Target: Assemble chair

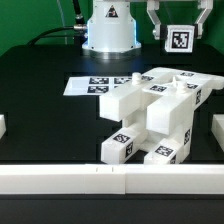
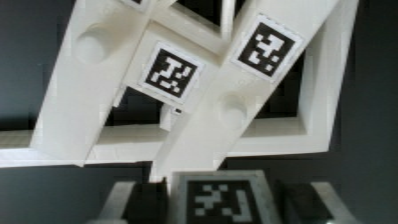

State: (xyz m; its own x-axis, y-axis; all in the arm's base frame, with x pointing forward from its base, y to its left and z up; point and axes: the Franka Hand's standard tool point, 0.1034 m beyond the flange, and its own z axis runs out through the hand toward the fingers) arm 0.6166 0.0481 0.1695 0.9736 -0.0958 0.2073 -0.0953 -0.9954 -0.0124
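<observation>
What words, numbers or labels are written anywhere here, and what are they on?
No readable words, numbers or brand names anywhere.
chair parts: black-and-white square pattern tags only, no letters.
marker board: the same kind of pattern tags, no text.
white piece gripped in the hand: one pattern tag, no text.

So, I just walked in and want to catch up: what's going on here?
The arm's end effector is shut on a small white tagged part, held up above the black table. The partly assembled chair sits on that table, clear of the end effector, with the marker board beside it. The held part is not yet joined to the chair.
</observation>
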